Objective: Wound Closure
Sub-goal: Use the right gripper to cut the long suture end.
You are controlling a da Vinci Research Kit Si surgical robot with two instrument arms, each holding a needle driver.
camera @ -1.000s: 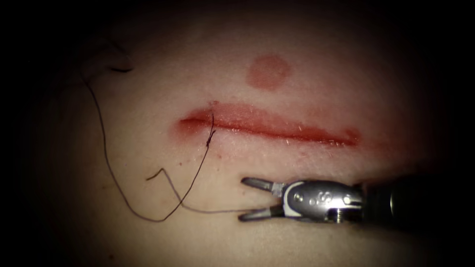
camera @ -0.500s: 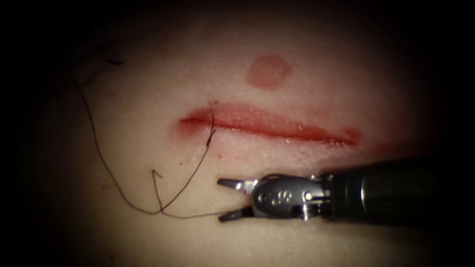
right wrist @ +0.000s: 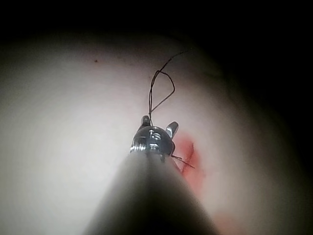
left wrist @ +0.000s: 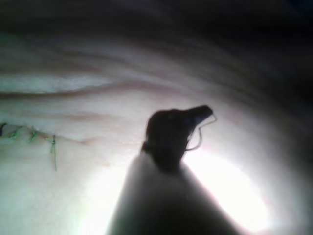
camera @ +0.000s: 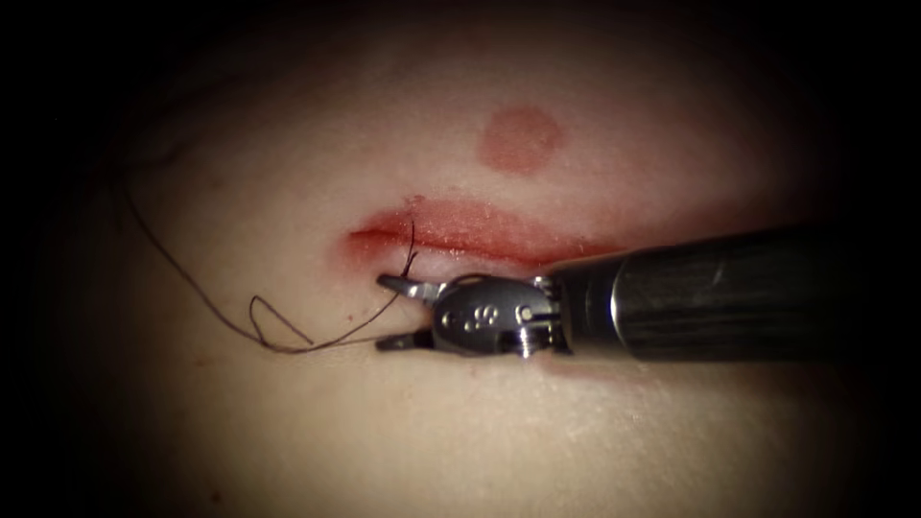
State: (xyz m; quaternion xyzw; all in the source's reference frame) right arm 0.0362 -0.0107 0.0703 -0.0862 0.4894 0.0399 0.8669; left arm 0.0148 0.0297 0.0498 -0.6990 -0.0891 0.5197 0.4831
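Your right tool, jaws open and empty, has moved left along the tissue to straddle the thread just below the cut's left end. Left tool grips the thread, with the needle hanging from it; it's clear of the tissue.

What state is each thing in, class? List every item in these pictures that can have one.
Right tool: jaws open, holding nothing, at the cut's left end.
Left tool: holding the thread, needle dangling.
Cut: open and red, one stitch at its left end.
Thread: slack, looped on the tissue left of the cut.
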